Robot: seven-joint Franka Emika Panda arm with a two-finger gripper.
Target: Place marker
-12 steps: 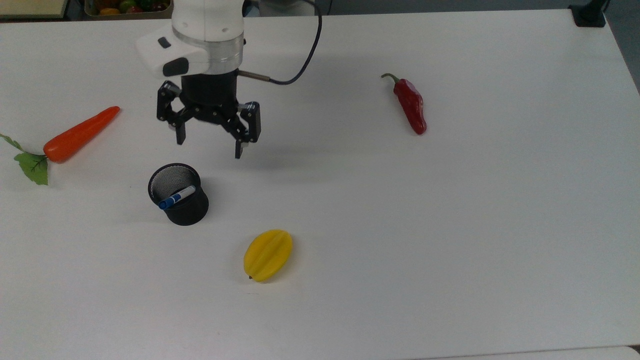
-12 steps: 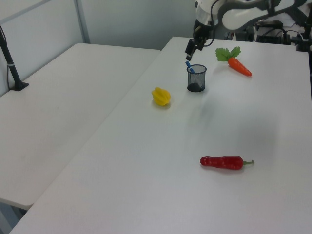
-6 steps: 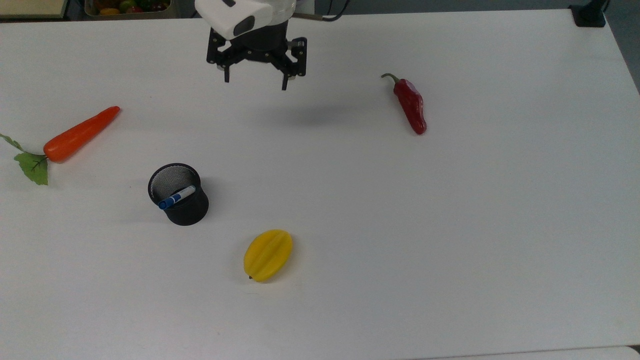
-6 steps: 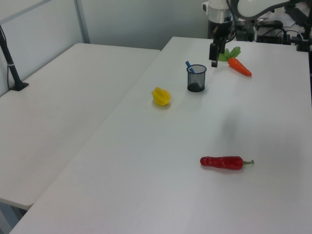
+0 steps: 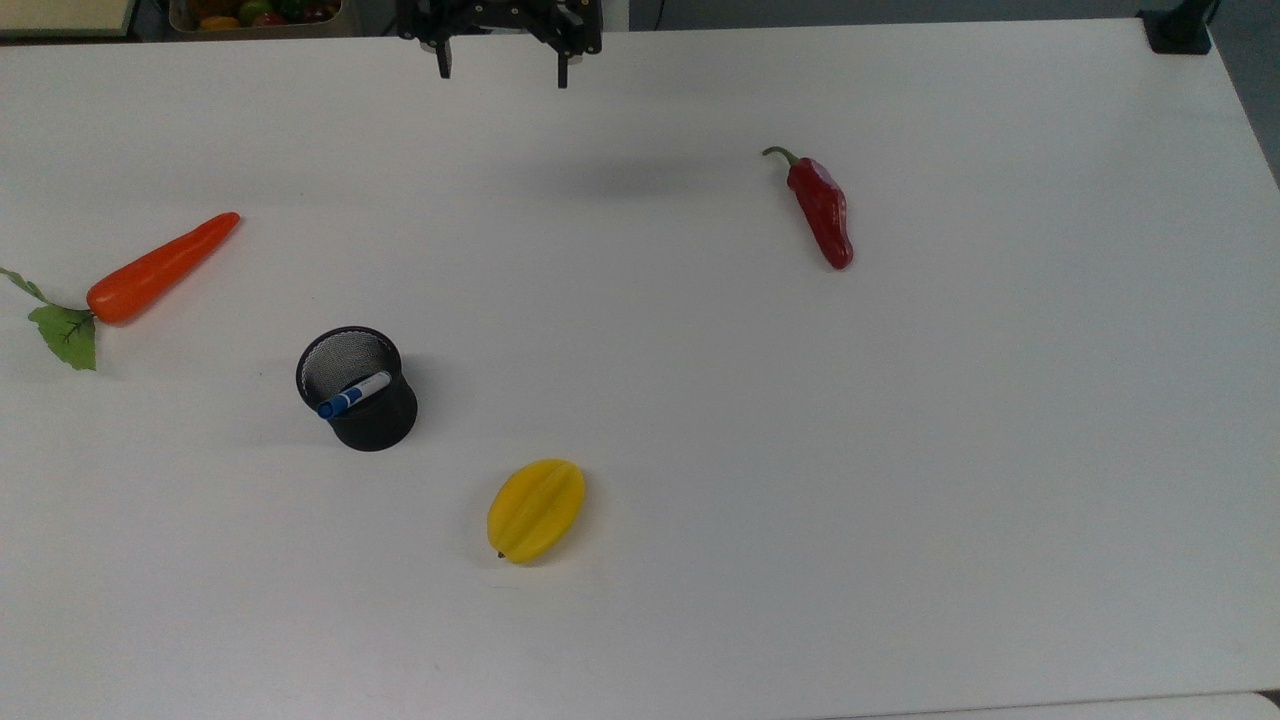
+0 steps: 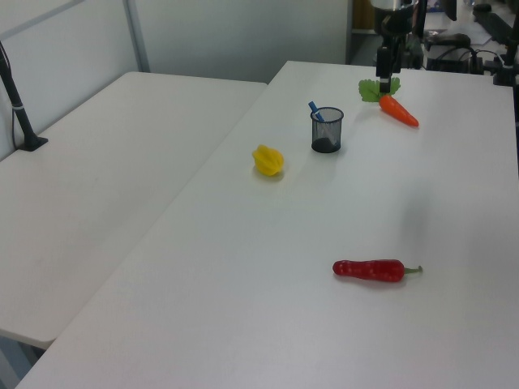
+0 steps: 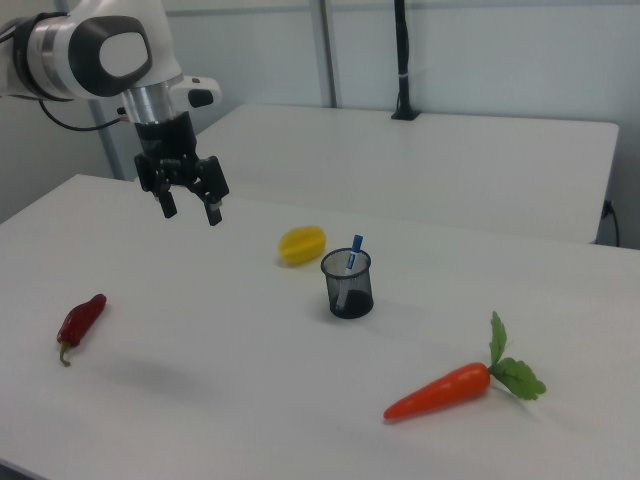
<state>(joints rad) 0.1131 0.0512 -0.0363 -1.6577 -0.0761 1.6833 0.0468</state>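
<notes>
The marker [image 5: 352,394], white with a blue cap, stands tilted inside a black mesh cup [image 5: 358,390] on the white table; its blue cap [image 6: 313,109] pokes above the cup rim [image 7: 347,261]. My gripper [image 5: 500,68] hangs open and empty high over the table's far edge in the top view, well away from the cup. In the right view the gripper [image 7: 191,208] floats above the table to the left of the cup; in the left view the gripper [image 6: 384,79] hangs near the carrot's leaves.
An orange carrot [image 5: 160,268] with green leaves lies at the top view's left. A yellow starfruit [image 5: 535,509] lies close in front of the cup. A red chilli pepper [image 5: 822,210] rests at the top view's right. A second white table [image 6: 97,178] adjoins.
The open gripper has risen and pulled back from above the cup toward the table's far edge. The marker stays in the cup; nothing else moved.
</notes>
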